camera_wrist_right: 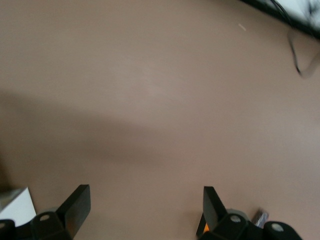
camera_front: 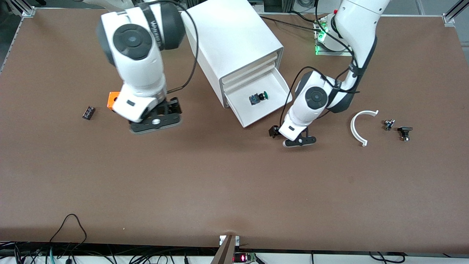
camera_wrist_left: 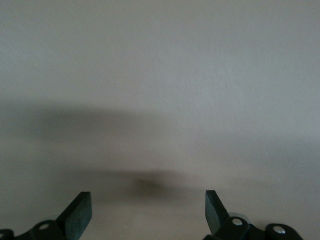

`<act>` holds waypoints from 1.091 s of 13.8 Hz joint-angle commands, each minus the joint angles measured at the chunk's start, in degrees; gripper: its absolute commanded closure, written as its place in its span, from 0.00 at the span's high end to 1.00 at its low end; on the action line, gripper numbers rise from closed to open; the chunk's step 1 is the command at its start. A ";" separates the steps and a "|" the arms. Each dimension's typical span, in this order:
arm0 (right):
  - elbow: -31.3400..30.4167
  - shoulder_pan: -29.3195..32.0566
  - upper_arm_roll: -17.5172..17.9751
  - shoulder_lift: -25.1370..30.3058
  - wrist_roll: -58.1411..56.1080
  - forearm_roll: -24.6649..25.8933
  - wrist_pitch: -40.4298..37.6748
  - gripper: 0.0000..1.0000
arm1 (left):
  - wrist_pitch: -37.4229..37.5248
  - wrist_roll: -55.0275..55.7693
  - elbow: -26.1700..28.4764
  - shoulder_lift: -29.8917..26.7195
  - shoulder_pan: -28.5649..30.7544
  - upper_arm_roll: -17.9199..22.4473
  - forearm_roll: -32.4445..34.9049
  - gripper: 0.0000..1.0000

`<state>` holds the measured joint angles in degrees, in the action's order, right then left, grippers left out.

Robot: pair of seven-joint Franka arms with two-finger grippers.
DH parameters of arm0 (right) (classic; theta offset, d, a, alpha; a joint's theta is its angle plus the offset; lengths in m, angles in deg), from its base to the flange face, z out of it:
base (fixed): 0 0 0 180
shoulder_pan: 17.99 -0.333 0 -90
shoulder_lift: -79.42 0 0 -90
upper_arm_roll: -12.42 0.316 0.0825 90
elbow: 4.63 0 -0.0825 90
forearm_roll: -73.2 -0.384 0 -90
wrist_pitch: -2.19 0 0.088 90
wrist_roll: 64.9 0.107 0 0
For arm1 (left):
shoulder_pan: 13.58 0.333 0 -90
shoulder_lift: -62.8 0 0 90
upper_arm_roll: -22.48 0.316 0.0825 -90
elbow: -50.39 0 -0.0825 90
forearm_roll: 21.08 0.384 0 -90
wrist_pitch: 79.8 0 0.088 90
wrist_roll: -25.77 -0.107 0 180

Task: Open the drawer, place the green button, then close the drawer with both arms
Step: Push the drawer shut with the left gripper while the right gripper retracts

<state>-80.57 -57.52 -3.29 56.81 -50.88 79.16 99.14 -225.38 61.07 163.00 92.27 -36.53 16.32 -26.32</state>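
Note:
The white cabinet (camera_front: 231, 36) stands at the middle of the table. Its lowest drawer (camera_front: 269, 110) is pulled out. The button (camera_front: 258, 98), green cap and black-and-blue body, lies inside it. My left gripper (camera_front: 275, 132) is low beside the drawer's front wall, at the corner toward the left arm's end. It is open and empty (camera_wrist_left: 147, 212), and a pale surface (camera_wrist_left: 160, 75) fills its view close up. My right gripper (camera_front: 170, 108) is over bare table beside the cabinet, toward the right arm's end. It is open and empty (camera_wrist_right: 146, 207).
An orange cube (camera_front: 113, 99) and a small black part (camera_front: 88, 112) lie toward the right arm's end. A white curved piece (camera_front: 361, 126) and two small dark parts (camera_front: 388, 124) (camera_front: 405, 132) lie toward the left arm's end.

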 commanded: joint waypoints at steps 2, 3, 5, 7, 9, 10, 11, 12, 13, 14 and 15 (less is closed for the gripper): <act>-3.77 14.98 0.77 7.04 3.21 -5.59 -0.36 1.00 | 0.65 7.14 4.26 -2.13 -2.53 -1.99 0.14 1.00; -4.12 17.89 0.77 7.48 2.94 -7.09 -0.45 1.00 | 0.74 7.94 6.28 -3.26 -2.54 -4.27 -0.04 1.00; -7.35 22.46 1.20 9.76 1.98 -7.19 -0.10 1.00 | 0.83 12.84 8.75 -5.03 -2.54 -7.62 -0.56 1.00; -11.22 29.22 4.87 12.31 -0.56 -7.10 0.61 1.00 | 0.83 21.00 9.72 -5.30 -2.54 -12.53 -0.56 1.00; -14.91 35.30 8.93 14.94 -3.54 -7.10 2.44 1.00 | 0.83 27.52 10.16 -5.30 -2.54 -15.71 -0.56 1.00; -17.11 35.49 8.94 16.26 -5.74 -7.10 2.45 1.00 | 0.92 29.20 10.51 -5.38 -2.54 -16.33 -0.56 1.00; -18.70 35.58 8.85 17.67 -6.46 -6.93 2.28 1.00 | 1.96 29.22 10.52 -5.39 -2.54 -16.42 -0.56 1.00; -18.80 35.67 8.85 17.94 -6.64 -6.84 1.75 1.00 | 3.10 29.04 10.43 -5.47 -2.45 -16.34 -0.56 1.00; -18.80 35.67 8.77 18.21 -7.60 -6.84 1.31 1.00 | 3.12 28.95 10.34 -6.00 -2.01 -16.34 -0.65 1.00; -18.97 35.58 8.85 18.73 -8.48 -6.75 0.70 1.00 | 3.12 28.78 10.25 -6.87 -1.31 -16.16 -0.57 1.00; -20.11 35.67 8.85 19.87 -9.96 -6.75 0.43 1.00 | 3.12 28.52 9.64 -7.49 0.09 -15.81 0.22 1.00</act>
<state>-97.41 -22.77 4.49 73.36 -58.22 72.64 99.72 -223.20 89.44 171.81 87.97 -38.68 0.55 -26.32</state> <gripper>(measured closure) 0.000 0.000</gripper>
